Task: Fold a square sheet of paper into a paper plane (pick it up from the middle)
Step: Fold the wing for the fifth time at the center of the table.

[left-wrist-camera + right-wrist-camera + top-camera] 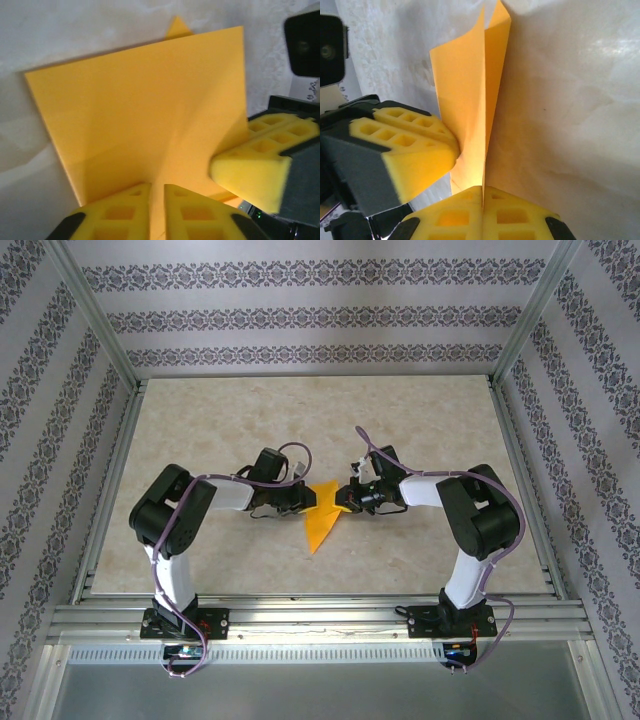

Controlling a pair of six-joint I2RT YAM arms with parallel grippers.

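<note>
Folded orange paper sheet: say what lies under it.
Around the folded orange paper sheet, beige marbled tabletop shows; the patch directly beneath it is covered, so nothing can be read there.

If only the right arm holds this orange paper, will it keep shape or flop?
Probably sags: the orange paper rises as thin, splayed flaps from the right gripper, jaws shut on it. Its fold should lend slight stiffness. Being so thin, it is likely light and easily nudged.

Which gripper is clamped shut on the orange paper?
The right gripper: its yellow fingers meet on the folded orange paper sheet; the left gripper's show a gap.
</note>
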